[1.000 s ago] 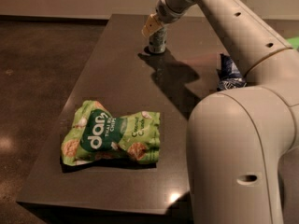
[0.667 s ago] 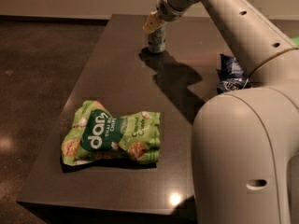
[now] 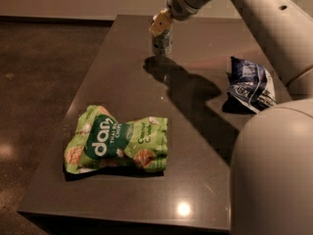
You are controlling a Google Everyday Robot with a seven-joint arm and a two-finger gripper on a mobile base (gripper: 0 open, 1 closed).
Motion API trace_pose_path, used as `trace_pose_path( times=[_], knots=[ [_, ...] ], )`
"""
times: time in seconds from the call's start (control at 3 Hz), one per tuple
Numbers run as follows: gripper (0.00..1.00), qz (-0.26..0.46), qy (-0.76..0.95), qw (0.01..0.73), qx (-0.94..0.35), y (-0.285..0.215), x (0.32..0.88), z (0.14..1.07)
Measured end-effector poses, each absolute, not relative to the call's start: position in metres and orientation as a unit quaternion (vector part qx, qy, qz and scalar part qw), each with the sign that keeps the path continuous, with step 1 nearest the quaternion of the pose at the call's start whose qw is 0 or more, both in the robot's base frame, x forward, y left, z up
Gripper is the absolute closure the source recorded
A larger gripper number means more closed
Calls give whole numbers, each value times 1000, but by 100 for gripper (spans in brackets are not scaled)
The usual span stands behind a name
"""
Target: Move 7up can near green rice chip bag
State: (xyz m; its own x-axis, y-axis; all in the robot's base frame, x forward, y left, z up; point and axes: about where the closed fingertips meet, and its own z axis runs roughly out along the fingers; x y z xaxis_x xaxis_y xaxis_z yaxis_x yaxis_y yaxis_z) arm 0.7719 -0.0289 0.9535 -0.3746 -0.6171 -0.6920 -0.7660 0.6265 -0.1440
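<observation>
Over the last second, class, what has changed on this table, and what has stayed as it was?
The robot's bulky near arm segment has shifted right, uncovering more of the dark blue bag. The gripper stays at the top of the 7up can at the far end of the table. The can has been lifted slightly off the table. The green rice chip bag lies where it was.

The green rice chip bag [image 3: 117, 140] has big white letters, "dan", on a dark green patch. Small white words beside them say "THAI" and "CHIPS". The writing on the pale part of this bag is too faint to read. The print on the blue bag [image 3: 249, 84] cannot be read. The 7up can [image 3: 162, 43], with the gripper [image 3: 160, 24] at its top, shows no words I can read.
</observation>
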Motion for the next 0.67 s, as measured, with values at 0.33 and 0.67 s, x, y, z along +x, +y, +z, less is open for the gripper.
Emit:
trace_pose_path(
  times=[0.33, 0.67],
  knots=[
    [100, 111, 801, 364, -463, -29, 726, 963],
    [100, 128, 781, 347, -503, -31, 676, 960]
  ],
)
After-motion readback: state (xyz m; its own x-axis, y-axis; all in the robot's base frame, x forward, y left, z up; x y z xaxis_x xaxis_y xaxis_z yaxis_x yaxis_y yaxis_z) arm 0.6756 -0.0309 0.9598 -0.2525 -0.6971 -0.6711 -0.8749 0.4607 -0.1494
